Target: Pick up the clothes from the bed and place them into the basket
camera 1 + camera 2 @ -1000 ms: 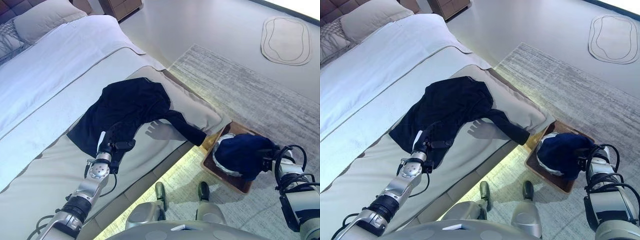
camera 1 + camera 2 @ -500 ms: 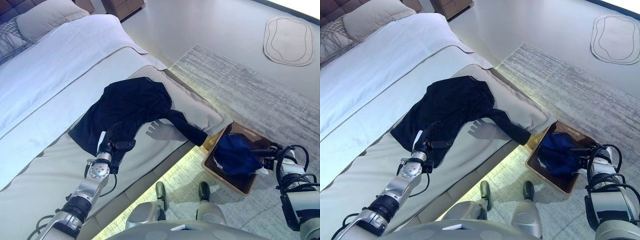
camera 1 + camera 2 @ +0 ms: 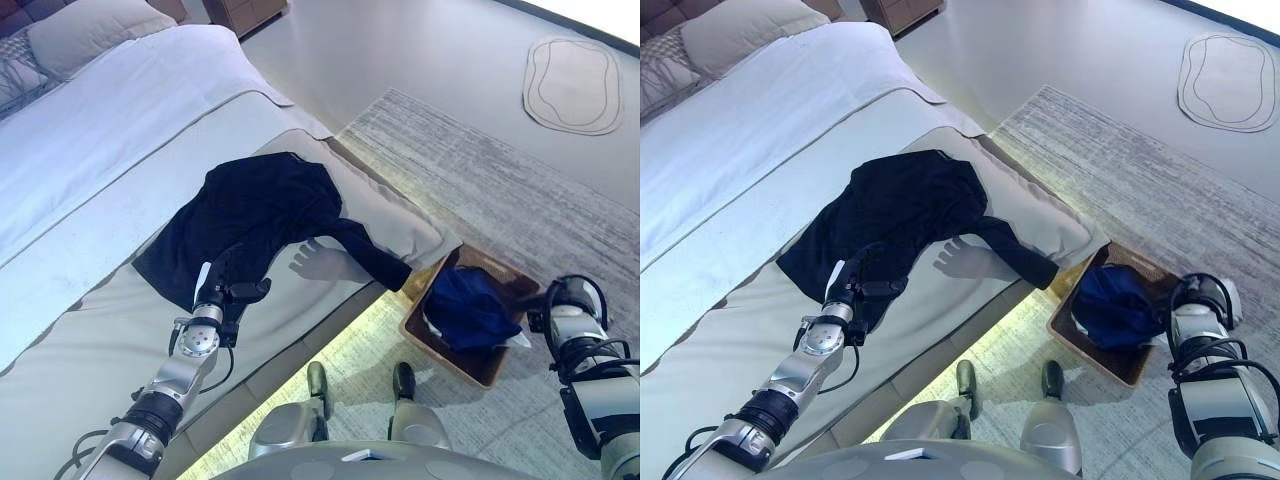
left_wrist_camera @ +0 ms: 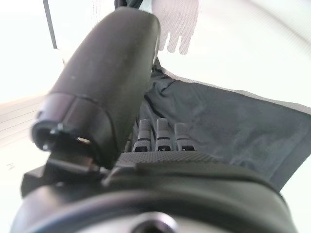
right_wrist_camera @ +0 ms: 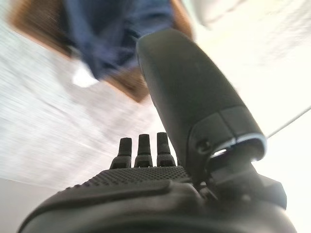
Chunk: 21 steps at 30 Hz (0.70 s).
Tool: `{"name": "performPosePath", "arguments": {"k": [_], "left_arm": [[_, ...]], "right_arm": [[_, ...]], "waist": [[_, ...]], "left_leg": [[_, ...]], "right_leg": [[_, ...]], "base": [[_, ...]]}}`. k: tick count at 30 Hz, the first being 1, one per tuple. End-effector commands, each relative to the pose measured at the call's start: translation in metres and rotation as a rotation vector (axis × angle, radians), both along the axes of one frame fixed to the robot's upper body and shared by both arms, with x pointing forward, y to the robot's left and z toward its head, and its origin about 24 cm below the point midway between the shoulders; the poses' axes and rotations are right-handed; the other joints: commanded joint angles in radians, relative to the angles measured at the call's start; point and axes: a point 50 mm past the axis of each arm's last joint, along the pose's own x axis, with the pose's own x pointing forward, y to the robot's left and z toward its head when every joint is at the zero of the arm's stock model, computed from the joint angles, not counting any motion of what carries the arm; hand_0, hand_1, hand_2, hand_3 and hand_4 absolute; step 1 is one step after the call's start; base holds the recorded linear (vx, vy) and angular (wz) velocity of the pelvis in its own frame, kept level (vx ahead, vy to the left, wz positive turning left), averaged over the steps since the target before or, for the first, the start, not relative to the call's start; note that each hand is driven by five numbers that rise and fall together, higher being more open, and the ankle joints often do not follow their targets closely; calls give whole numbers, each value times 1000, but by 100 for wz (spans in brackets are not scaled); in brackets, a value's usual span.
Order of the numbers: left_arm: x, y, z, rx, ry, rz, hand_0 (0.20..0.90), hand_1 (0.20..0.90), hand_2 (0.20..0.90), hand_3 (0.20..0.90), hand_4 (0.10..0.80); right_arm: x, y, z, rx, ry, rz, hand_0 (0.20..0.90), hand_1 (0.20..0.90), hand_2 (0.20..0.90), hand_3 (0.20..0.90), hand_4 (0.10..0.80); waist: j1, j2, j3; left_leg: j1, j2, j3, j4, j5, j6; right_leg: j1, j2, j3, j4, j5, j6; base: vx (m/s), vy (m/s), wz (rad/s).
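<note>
A black garment (image 3: 262, 215) lies spread on the bed (image 3: 120, 130), one sleeve reaching toward the edge above the basket (image 3: 478, 366) on the floor, which holds a blue garment (image 3: 468, 305). The left hand (image 3: 225, 290) hovers over the black garment's near edge, fingers straight. The right hand (image 5: 146, 150) hangs beside the basket, released and empty.
</note>
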Motion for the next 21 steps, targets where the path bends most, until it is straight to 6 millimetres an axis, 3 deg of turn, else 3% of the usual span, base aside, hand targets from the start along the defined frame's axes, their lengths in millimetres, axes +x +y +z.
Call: {"name": "performPosePath", "arguments": {"k": [1, 7, 14, 21], "left_arm": [[19, -7, 30, -2, -153, -8, 900, 900, 900, 900, 800], [14, -4, 22, -7, -100, 30, 900, 900, 900, 900, 800], [11, -3, 18, -6, -76, 23, 900, 900, 900, 900, 800], [14, -4, 24, 17, -108, -3, 900, 900, 900, 900, 800]], "right_arm": [[49, 19, 83, -280, -242, 165, 900, 900, 900, 900, 800], [64, 44, 117, -389, -393, 230, 900, 900, 900, 900, 800], [87, 79, 172, -486, -572, 341, 900, 900, 900, 900, 800], [100, 102, 189, -533, -581, 443, 900, 900, 900, 900, 800]], "waist": [[21, -52, -49], [43, -70, -53], [109, -87, -56], [176, -103, -58]], "left_leg": [[45, -26, -81, 4, -84, -14], [39, -30, -106, 4, -81, -10], [22, -39, -158, 4, -67, -7], [11, -44, -215, 4, -53, -8]], "right_leg": [[24, 25, 46, 11, -17, -32], [32, 22, 26, 13, -25, -37], [43, 15, -27, 19, -39, -44], [61, 4, -91, 27, -54, -52]], "base": [[41, 47, -4], [27, 17, 5], [34, 11, 19], [87, -5, 36]]}}
